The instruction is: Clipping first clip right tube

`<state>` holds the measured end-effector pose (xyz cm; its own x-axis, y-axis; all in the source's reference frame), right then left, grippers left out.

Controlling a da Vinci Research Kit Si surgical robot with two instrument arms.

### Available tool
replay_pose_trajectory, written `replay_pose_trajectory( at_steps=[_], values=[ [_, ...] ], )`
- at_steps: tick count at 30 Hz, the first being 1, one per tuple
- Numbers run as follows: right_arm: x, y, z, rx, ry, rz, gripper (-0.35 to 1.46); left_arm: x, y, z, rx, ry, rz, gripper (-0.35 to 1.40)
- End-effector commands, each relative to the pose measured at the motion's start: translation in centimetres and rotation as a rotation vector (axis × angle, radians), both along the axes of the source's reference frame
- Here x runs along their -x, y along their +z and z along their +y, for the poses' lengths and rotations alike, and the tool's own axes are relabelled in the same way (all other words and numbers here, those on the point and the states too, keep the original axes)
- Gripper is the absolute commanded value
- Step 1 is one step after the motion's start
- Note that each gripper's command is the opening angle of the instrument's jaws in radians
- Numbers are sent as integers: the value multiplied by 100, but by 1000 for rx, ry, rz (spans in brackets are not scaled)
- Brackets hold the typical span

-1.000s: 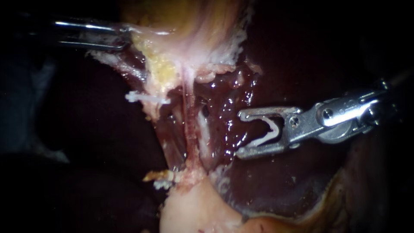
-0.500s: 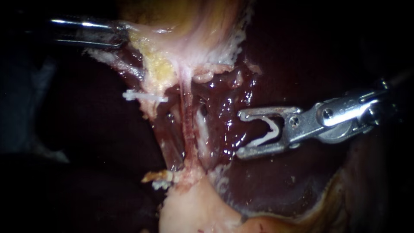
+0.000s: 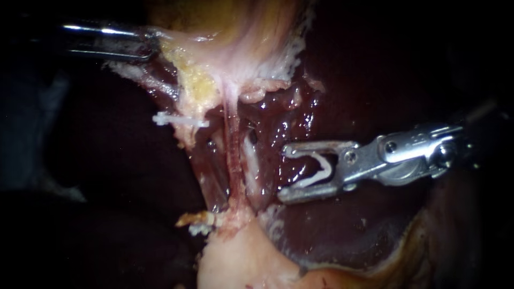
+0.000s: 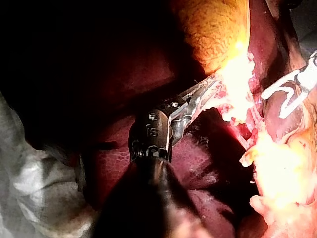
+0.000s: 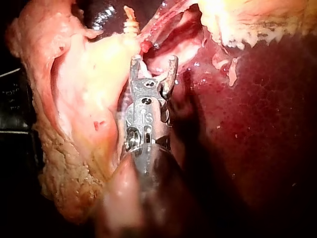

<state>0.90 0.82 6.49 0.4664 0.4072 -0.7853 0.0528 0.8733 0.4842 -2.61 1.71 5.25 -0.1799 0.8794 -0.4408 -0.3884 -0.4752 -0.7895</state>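
Nearest lies a lump of pale tissue [image 3: 235, 262] at the foot of the tubes; right of it spreads the dark red liver [image 3: 342, 235], wet and glistening. Over the liver the right instrument [image 3: 282, 174] comes in from the right, its shaft nearly level; its jaws stand wide apart and point left; they hold a white clip [image 3: 327, 167] between them, bent like a V, one leg against each jaw, seated deep toward the hinge. Just left of the jaw tips, and apart from them, two tubes run side by side from near to far; the pale tube [image 3: 249, 160] is the right one of the pair and the closer to the tips; the red tube [image 3: 234, 160] runs just beside it on the left; both lie outside the jaws. Farther left a white sliver [image 3: 179, 121] sticks out sideways from the tissue; whether it is a clip cannot be told. Beyond it sits a patch of yellow fat [image 3: 198, 80]; the tubes rise into the pink, stretched gallbladder [image 3: 241, 37] on the far side. Farthest, the left instrument [image 3: 144, 47] enters from the left; its jaws are clamped on the gallbladder's left edge, where the tissue is taut.
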Motion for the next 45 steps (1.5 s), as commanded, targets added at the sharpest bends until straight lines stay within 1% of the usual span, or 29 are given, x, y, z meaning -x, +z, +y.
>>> replay_pose_trajectory(
  at_steps=[1,2,5,8,11,18,21,26,33,39,45],
  values=[
    [-3,3,-2,-15,-8,9,50,0,1,0,0,0,0,-35],
    [-6,7,-3,-37,-13,18,50,0,1,0,0,0,0,-35],
    [-16,16,-8,-63,-5,31,50,1,1,0,0,0,1,-35],
    [-29,24,-11,-98,8,54,50,1,1,-1,1,-1,1,-35],
    [-40,30,-13,-118,5,66,50,2,1,-1,1,-1,1,-35],
    [-68,47,-18,-187,32,107,50,3,1,-2,1,-2,2,-35],
    [-78,50,-20,-214,37,129,50,3,1,-2,1,-2,2,-35],
    [-90,52,-20,-263,55,171,50,4,1,-2,1,-3,2,-35],
    [-96,52,-20,-302,66,201,49,4,1,-2,1,-3,2,-35],
    [-96,50,-22,-319,53,226,49,4,1,-2,1,-3,2,-35],
    [-97,36,-34,-357,48,239,49,4,1,-2,1,-3,2,-35]
  ],
)
